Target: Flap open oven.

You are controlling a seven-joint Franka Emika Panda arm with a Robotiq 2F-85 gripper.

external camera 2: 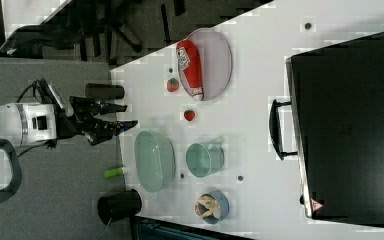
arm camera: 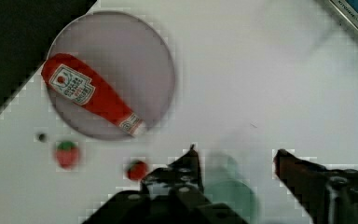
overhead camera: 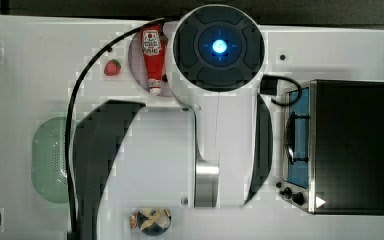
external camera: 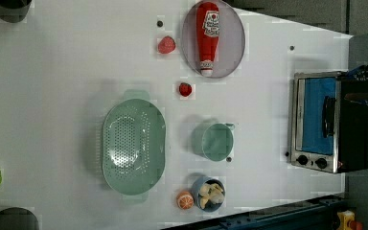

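Oven: a large black toaster oven (external camera: 329, 122) sits at the left view's right edge of the white counter (external camera: 52, 96), well apart from the other things. Its silver-framed front faces the dishes; the blue-tinted glass door is shut, a dark bar handle (external camera: 327, 116) runs across it, and two black knobs (external camera: 311, 161) sit at one end.

Gripper: the gripper (arm camera: 235, 158) hangs above the counter with nothing between its fingers (arm camera: 189, 163). They stand apart — a moderate gap, holding nothing. In the right view the gripper (external camera 2: 122, 116) shows at the end of the white arm (external camera 2: 25, 122), off the counter's edge and far from the oven.

Plate: a round grey plate (external camera: 232, 40) carries a red ketchup bottle (external camera: 207, 36) lying on its side.

Strawberries: two small red strawberries (external camera: 166, 44) lie on the counter near the plate, one just beside it, the other (external camera: 185, 89) between the plate and the cup.

Colander: a pale green colander (external camera: 133, 143) sits mid-counter.

Cup: a pale green cup (external camera: 214, 141) stands between the colander and the oven — nearer the colander.

Bowl: a small blue bowl (external camera: 210, 194) with pale contents sits near the counter's edge, an orange piece of fruit (external camera: 185, 200) touching or just beside it.
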